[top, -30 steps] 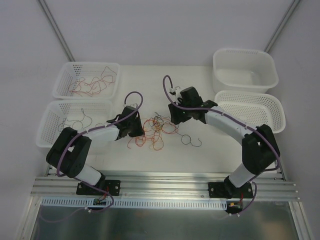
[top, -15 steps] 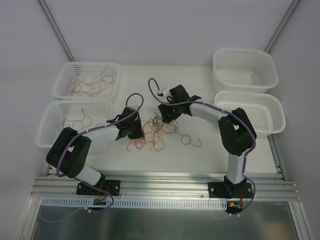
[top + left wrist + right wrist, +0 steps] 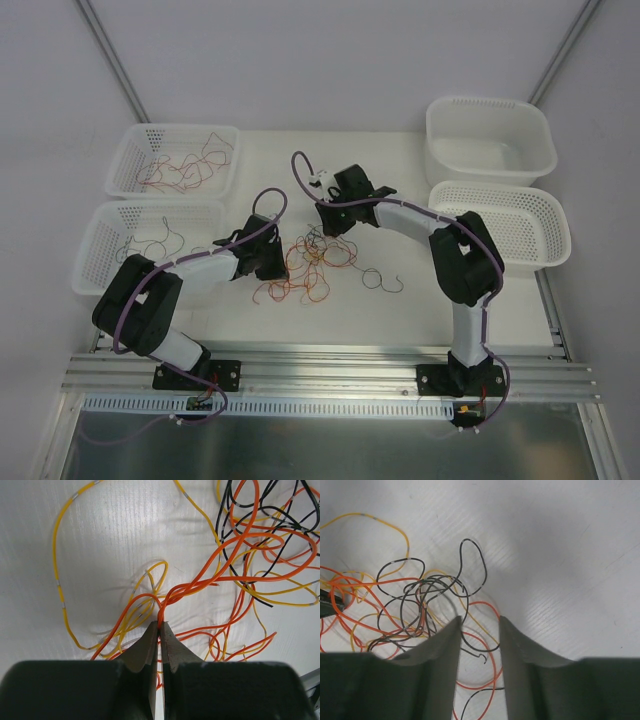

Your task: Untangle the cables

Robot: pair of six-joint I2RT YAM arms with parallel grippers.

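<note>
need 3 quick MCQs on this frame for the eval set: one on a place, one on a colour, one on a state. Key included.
1. Where does the tangled pile of cables lie?
A. In the far-right basket
B. Loose on the table
C. In the near-right basket

2. What colour is the wire pinched by the left gripper?
A. Black
B. Blue
C. Orange

3. What state is the right gripper in?
A. Open, above the pile
B. Shut on a yellow wire
C. Out of every view

Key:
1 B: the top view shows the pile on the bare board, outside every basket.
2 C: the left wrist view shows an orange wire running into the closed fingertips.
3 A: the right wrist view shows the fingers apart with nothing clamped between them.
</note>
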